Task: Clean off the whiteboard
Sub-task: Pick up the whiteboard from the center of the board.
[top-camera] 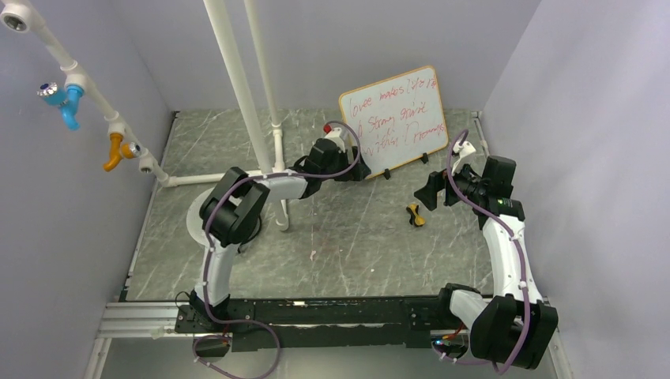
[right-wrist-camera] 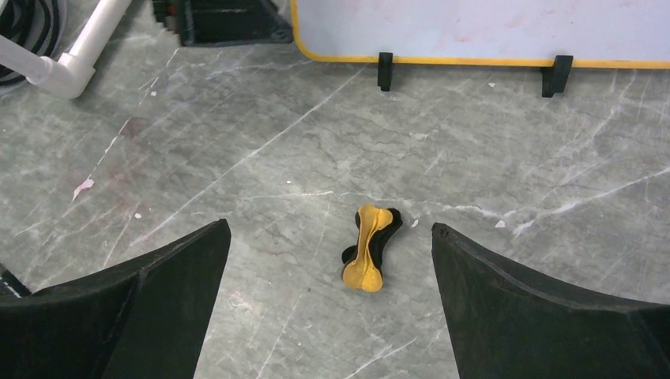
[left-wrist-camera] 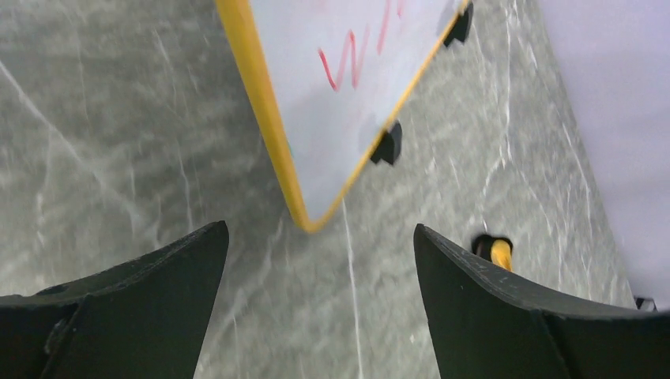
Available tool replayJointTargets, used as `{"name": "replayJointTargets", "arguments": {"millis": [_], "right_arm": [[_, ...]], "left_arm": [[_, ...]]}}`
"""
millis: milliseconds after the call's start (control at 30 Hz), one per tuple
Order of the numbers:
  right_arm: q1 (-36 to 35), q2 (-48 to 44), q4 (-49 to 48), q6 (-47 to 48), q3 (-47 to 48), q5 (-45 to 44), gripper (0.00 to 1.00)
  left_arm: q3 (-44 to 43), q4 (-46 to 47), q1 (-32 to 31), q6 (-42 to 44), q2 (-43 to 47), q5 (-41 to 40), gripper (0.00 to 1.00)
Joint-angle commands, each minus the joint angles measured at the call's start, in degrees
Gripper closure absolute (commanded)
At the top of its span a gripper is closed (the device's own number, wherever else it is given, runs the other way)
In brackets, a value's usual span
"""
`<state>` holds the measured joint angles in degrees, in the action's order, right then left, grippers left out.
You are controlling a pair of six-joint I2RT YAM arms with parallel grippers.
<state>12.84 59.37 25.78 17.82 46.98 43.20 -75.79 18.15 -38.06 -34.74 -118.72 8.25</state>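
Note:
The whiteboard [top-camera: 393, 118] stands tilted on small black feet at the back of the table, its orange-yellow frame around red handwriting. My left gripper [top-camera: 357, 169] is open just in front of its lower left corner. The left wrist view shows that corner [left-wrist-camera: 332, 126] ahead of the open left gripper [left-wrist-camera: 320, 245], not touching. A small yellow and black bone-shaped eraser [top-camera: 415, 215] lies on the table in front of the board. My right gripper [top-camera: 427, 192] hovers open above it; the eraser [right-wrist-camera: 370, 247] sits between and slightly ahead of the fingertips of the right gripper [right-wrist-camera: 330, 237].
White PVC pipes [top-camera: 241, 87] rise from the table at the back left, with a joint [right-wrist-camera: 67, 67] near the board. Blue and orange taps [top-camera: 67, 103] hang on the left wall. A round white disc [top-camera: 192, 221] lies under the left arm.

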Motion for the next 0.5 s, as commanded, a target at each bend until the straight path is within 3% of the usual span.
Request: {"name": "replayJointTargets", "arguments": {"millis": [0,267,467], "right_arm": [[0.1,0.6,-1.2,-0.2,3.0,2.1,0.0],[-0.2,1.4,-1.0,0.0,3.3,2.3,0.0],[-0.4,1.3,-0.9,0.1,3.4,2.4,0.0]], "left_arm": [[-5.2,11.4,1.3,-0.7,-4.5,2.1,0.09],[-8.9,17.8,1.5,0.4,-9.2,0.4,0.3],[-12.1,17.5,2.0,1.2,-11.7,2.0,0.48]]}}
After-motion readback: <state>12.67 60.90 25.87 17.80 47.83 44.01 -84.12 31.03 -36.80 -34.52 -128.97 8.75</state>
